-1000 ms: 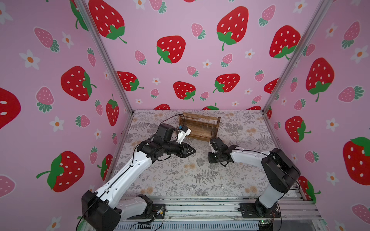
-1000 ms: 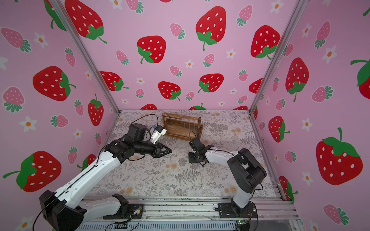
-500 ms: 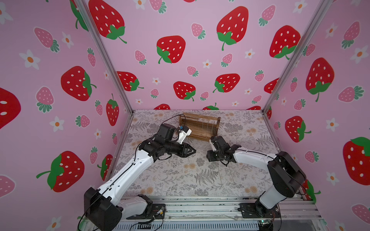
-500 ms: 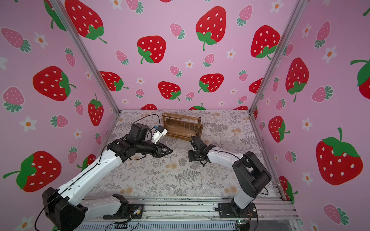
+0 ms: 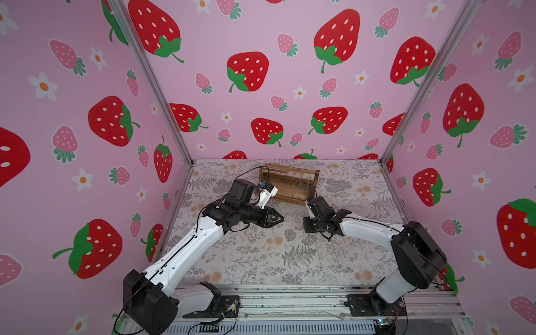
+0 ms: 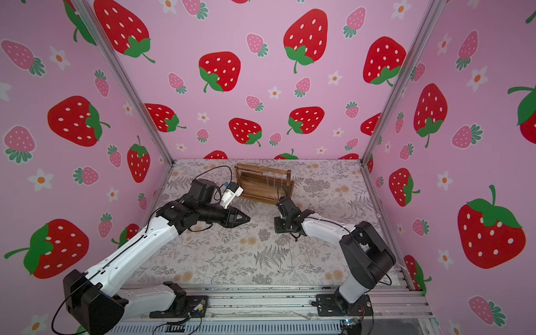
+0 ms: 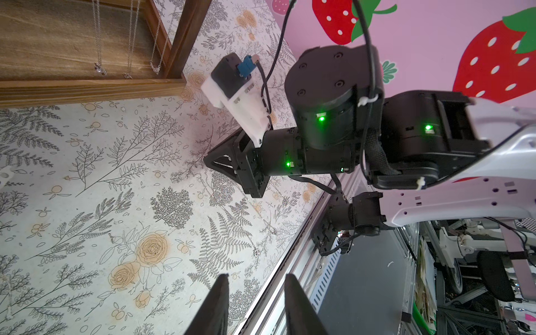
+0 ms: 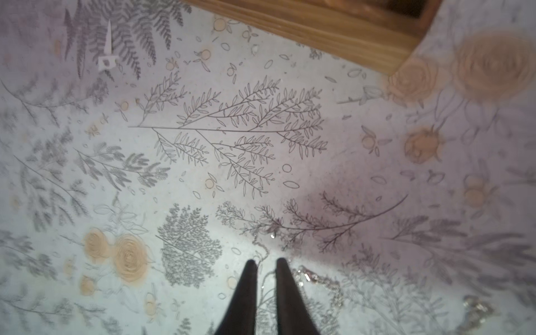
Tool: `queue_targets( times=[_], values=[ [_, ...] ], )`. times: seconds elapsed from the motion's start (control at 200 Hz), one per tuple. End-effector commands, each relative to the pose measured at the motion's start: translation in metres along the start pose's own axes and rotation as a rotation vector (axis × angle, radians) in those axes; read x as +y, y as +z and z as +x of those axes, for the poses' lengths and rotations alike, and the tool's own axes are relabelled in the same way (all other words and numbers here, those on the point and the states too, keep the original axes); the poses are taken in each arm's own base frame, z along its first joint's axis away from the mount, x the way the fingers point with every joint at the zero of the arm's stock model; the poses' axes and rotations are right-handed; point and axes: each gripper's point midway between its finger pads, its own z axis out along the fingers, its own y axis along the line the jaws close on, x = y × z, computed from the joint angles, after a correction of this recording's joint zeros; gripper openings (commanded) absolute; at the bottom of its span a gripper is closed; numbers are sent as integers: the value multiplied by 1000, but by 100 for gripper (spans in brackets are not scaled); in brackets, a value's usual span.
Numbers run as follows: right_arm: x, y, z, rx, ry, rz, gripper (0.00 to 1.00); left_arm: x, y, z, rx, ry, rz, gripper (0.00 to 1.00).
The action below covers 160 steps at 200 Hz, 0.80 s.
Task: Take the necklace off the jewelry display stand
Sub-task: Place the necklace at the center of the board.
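Three necklaces [image 7: 131,37] hang on the stand [image 5: 290,190], bunched toward its right end, with the pendants low over the tray floor. The stand sits at the far middle of the table [image 5: 246,261], turned a little; both top views agree [image 6: 265,187].

I have the left gripper [image 5: 280,218] level above the table, left of centre and nearer than the stand's left end, pointing right. Its fingers [image 7: 217,304] stand a moderate way apart with nothing between them.

The right gripper [image 8: 266,262] points down at a slant, leaning left, just near of the stand's near right corner [image 8: 348,32]. In a top view it shows only as a black block [image 5: 309,226]. The tips are at or almost at the table, and I cannot tell if they touch it. Its fingers [image 8: 246,290] are a narrow gap apart and not clamped on anything I can see.

One thin chain [image 8: 262,252] lies on the table and runs into that gap. I cannot tell if the fingers touch it. A brighter bunch of links [image 8: 316,280] lies just beside those fingers, also flat on the table.

The two grippers face each other, apart. Faint thin lines [image 5: 320,258] on the table nearer than the right gripper are too fine to identify.
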Motion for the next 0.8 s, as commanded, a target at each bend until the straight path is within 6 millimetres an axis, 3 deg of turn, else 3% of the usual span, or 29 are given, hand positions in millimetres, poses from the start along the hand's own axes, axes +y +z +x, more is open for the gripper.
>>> queue_targets(
  times=[0.0,0.05,0.28,0.375,0.48,0.565,0.68,0.795],
  values=[
    [-4,2,7,28,-3,10,38,-4,3,-2,-6,5,15,33],
    [-4,2,7,27,-3,12,43,-4,4,-1,-3,6,15,33],
    [-4,0,7,23,-2,6,43,-4,6,-1,-4,2,10,34],
    [-9,-14,-2,-28,-1,32,43,-1,15,-2,-25,-21,16,34],
    [-30,-43,-18,-121,6,99,42,6,33,-7,-41,-50,0,33],
    [-45,-56,-19,-132,31,121,42,9,51,-11,-39,-48,-10,33],
    [-60,-49,-8,-95,73,121,41,23,81,-8,12,-50,-41,32],
    [-50,-33,2,-61,96,23,36,48,109,2,81,-56,-126,30]
  ],
)
